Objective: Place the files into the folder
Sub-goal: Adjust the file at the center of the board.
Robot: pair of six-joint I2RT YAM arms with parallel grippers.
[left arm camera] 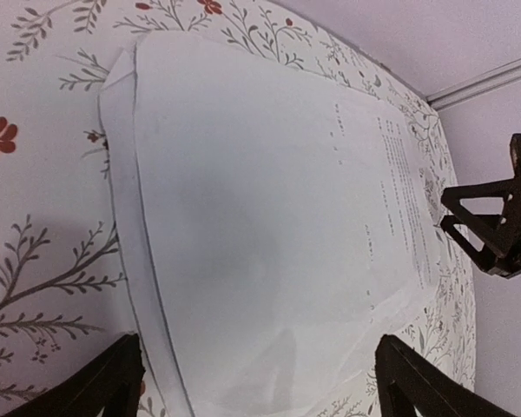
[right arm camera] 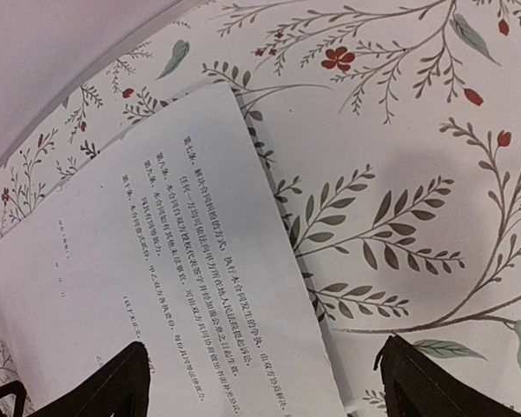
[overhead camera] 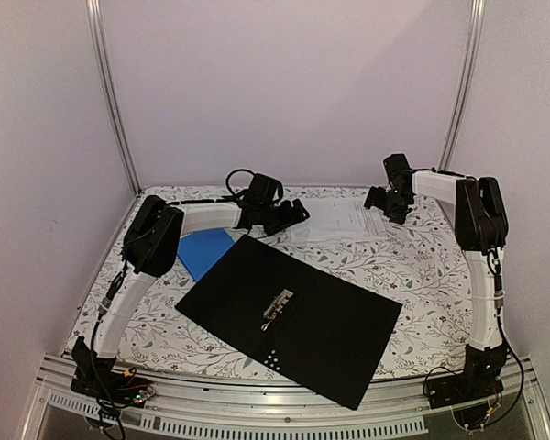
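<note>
- My left claw (overhead camera: 291, 216) and my right claw (overhead camera: 386, 203) both stand spread wide, with nothing in them.
- The files (overhead camera: 339, 223) lie flat on the flowered cloth (overhead camera: 422, 266) at the far side. Their long axis runs 9 to 3 o'clock. My left claw is at their 9 o'clock end and my right claw at their 3 o'clock end, so neither arm is clearly nearer.
- The folder (overhead camera: 289, 316) lies open, black inside up, at 7 o'clock from the files.
- From my left wrist, a lower sheet's edge peeks out beside the top one.
- My fingers are cut off in both wrist views, so I cannot tell whether they touch the paper.
</note>
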